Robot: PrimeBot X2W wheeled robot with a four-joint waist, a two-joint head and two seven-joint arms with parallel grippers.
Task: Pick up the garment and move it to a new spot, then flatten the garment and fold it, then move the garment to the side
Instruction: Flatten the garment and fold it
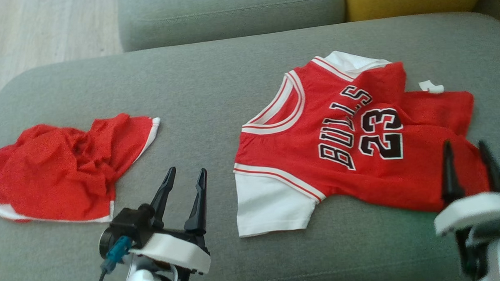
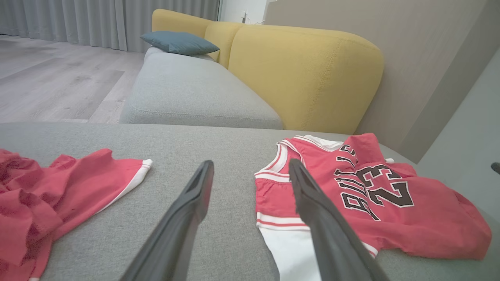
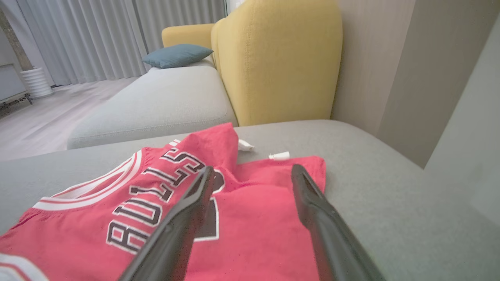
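Jersey (image 1: 358, 145) rumpled on sofa (image 1: 215, 87); right end effector (image 1: 464, 144) above its hem, left end effector (image 1: 187, 171) beside it, both wide.

Jersey (image 1: 358, 153): red, with a white sleeve, white-and-red striped bands at neck and armhole, and black lettering "BULLS" and "23" outlined in white. Shorts (image 1: 60, 172): red, edged with a white band. Sofa seat (image 1: 198, 96): plain grey weave. Backrest (image 2: 308, 74): mustard yellow. Cushion (image 2: 179, 42): blue-teal. Floor (image 2: 50, 86): pale grey-brown wood grain. Curtains (image 3: 97, 35): light grey, vertically pleated. Fingers (image 1: 199, 204): black, on white housings.
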